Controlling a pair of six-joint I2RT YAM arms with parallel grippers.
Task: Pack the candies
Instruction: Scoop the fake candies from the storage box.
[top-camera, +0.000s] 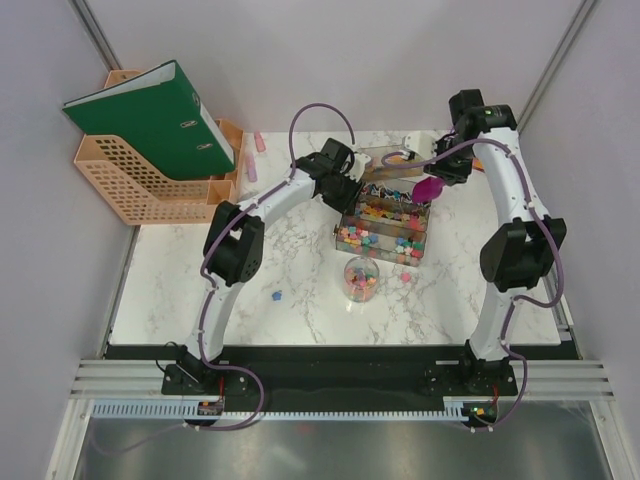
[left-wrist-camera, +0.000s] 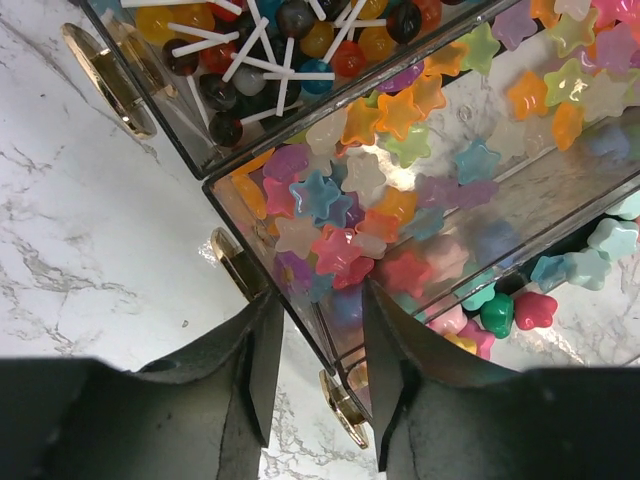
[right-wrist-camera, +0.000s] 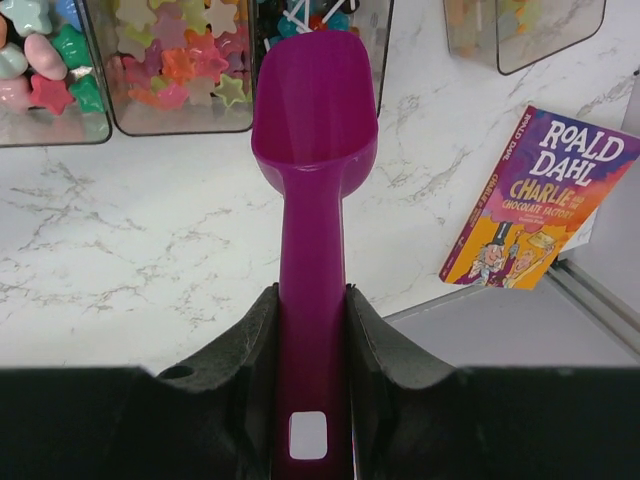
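The candies (left-wrist-camera: 400, 190) are star-shaped sweets in many colours, filling clear trays (top-camera: 352, 214) at the table's middle. They also show in the top view (top-camera: 380, 238) and the right wrist view (right-wrist-camera: 180, 70). My left gripper (left-wrist-camera: 322, 300) straddles the near wall of a tray (left-wrist-camera: 250, 230) and is opening; in the top view it (top-camera: 348, 192) sits at the trays' left edge. My right gripper (right-wrist-camera: 313, 295) is shut on the handle of the purple scoop (right-wrist-camera: 315, 110), which is empty and held with its bowl above the right end of the lollipop tray. A small clear jar (top-camera: 361, 278) holds some candies.
Two loose candies (top-camera: 276, 295) (top-camera: 407, 276) lie on the marble. A tray of lollipops (left-wrist-camera: 280, 45) adjoins the star tray. A green binder (top-camera: 150, 115) rests in an orange file rack (top-camera: 130, 190) at the back left. A Roald Dahl book (right-wrist-camera: 545, 200) lies at the table's edge.
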